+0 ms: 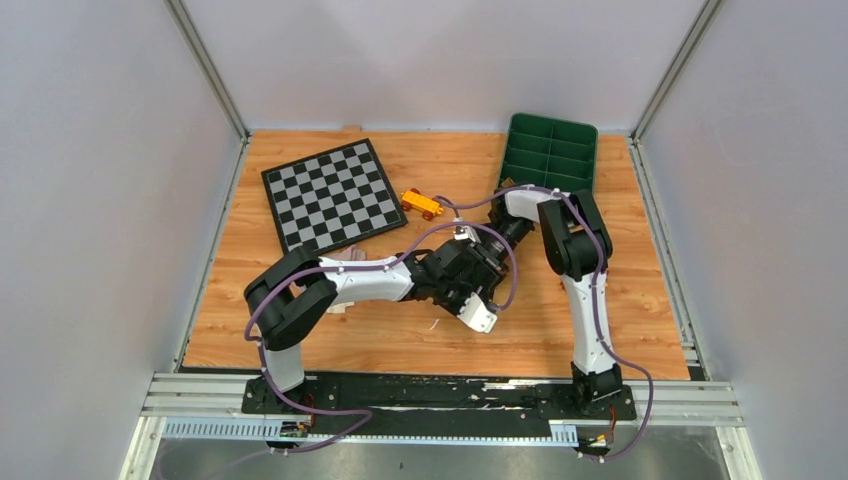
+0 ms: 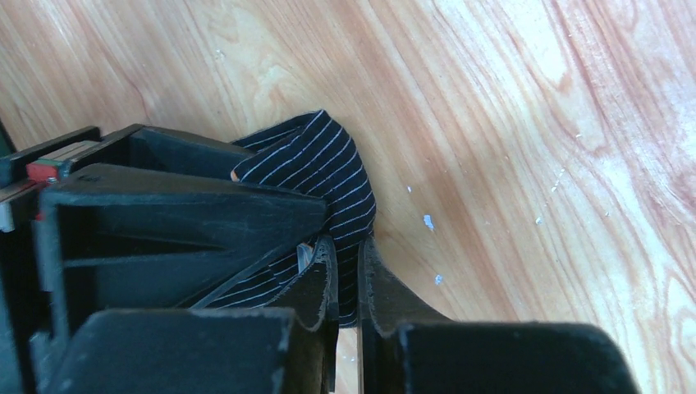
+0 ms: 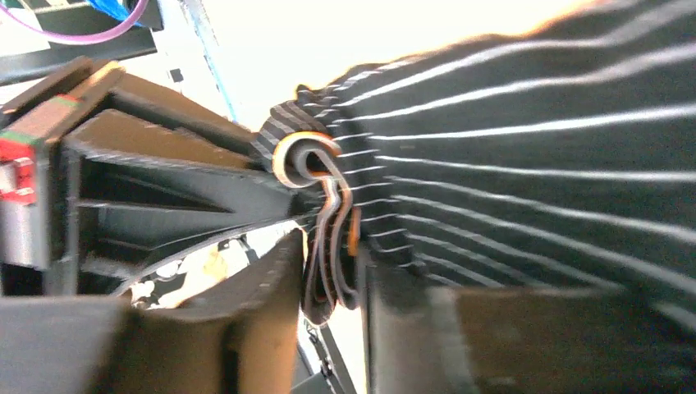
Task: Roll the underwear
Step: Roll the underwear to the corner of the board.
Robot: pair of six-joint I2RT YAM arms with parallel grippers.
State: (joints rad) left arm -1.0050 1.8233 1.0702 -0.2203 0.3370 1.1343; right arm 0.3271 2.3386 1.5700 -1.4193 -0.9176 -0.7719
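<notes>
Risk — uneven pull could slip the thin fold free and loosen the roll — left pincer [image 2: 349, 246] and right pincer [image 3: 332, 246] both clamp the black pinstriped cloth underwear [image 2: 328, 172] over the wooden worktop [image 2: 533, 164], 5 o'clock of the checkered mat [image 1: 330, 195].

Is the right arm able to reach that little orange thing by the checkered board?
Probably not yet. Nothing covers the orange thing and it lies in the open, but the right gripper is pinching the black striped underwear, so it would have to let go first.
</notes>
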